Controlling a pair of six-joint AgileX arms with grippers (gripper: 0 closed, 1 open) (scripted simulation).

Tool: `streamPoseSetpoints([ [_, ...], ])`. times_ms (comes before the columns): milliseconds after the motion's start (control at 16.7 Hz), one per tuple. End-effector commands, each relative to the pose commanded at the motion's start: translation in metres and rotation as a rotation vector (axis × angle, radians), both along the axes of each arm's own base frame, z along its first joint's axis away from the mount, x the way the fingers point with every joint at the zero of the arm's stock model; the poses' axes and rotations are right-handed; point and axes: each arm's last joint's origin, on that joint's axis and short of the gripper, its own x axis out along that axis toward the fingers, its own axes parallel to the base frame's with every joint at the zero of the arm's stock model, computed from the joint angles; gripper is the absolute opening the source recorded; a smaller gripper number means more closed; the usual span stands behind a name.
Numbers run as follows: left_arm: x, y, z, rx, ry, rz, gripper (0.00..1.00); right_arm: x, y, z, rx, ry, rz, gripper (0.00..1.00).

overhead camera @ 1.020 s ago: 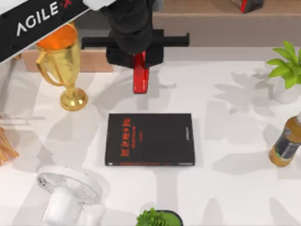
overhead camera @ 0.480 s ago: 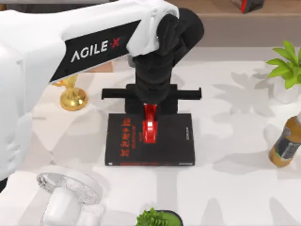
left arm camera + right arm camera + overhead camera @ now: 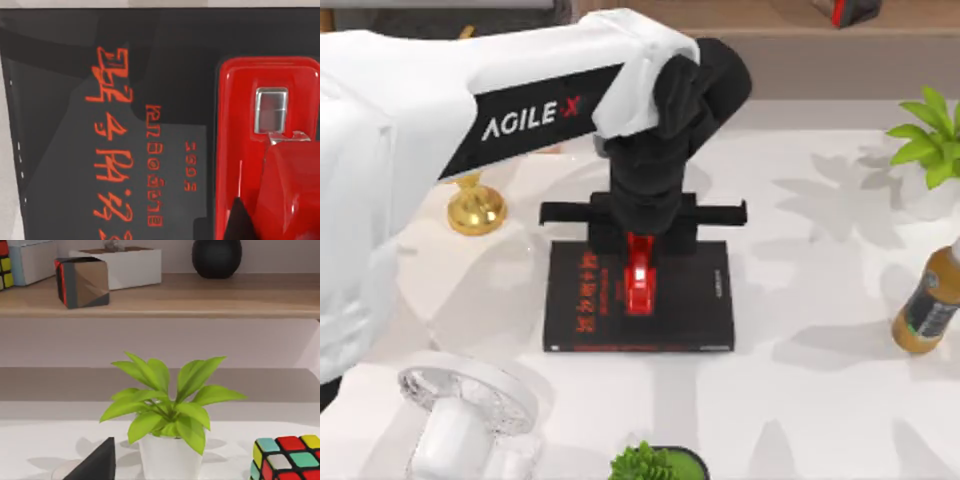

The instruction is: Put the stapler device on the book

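Note:
The red stapler device (image 3: 640, 280) lies lengthwise over the middle of the black book (image 3: 690, 300), which rests flat at the table's centre with its red lettering to the left. My left gripper (image 3: 639, 245) hangs straight down over the book's far edge, shut on the stapler's rear end. In the left wrist view the stapler (image 3: 270, 150) sits close against the book cover (image 3: 65, 165); whether it touches the cover I cannot tell. My right arm stays parked off the table's right side.
A gold trophy (image 3: 475, 205) stands at the back left and a white fan (image 3: 465, 410) at the front left. A small plant (image 3: 655, 463) is at the front edge. A potted plant (image 3: 930, 140) and a bottle (image 3: 925, 305) stand on the right. A Rubik's cube (image 3: 287, 457) sits beside the plant (image 3: 167, 415).
My left arm carried the stapler from behind the book forward to above its cover, then sank slightly in the last half second. The book has not moved.

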Motion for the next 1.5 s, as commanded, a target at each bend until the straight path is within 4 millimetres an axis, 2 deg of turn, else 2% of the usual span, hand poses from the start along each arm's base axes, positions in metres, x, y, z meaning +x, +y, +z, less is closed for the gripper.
streamPoseSetpoints([
  [120, 0.0001, 0.0000, -0.0088, 0.001, 0.001, -0.001, 0.00, 0.0000, 0.0000, 0.0000, 0.000, 0.000, 0.000, 1.00],
  [360, 0.0001, 0.0000, -0.0095, 0.001, 0.001, -0.001, 0.00, 0.0000, 0.0000, 0.0000, 0.000, 0.000, 0.000, 1.00],
  [1140, 0.0001, 0.0000, -0.0095, 0.001, 0.001, -0.001, 0.98, 0.0000, 0.0000, 0.0000, 0.000, 0.000, 0.000, 1.00],
  [1500, 0.0001, 0.0000, -0.0095, 0.001, 0.001, -0.001, 1.00, 0.0000, 0.0000, 0.0000, 0.000, 0.000, 0.000, 1.00],
])
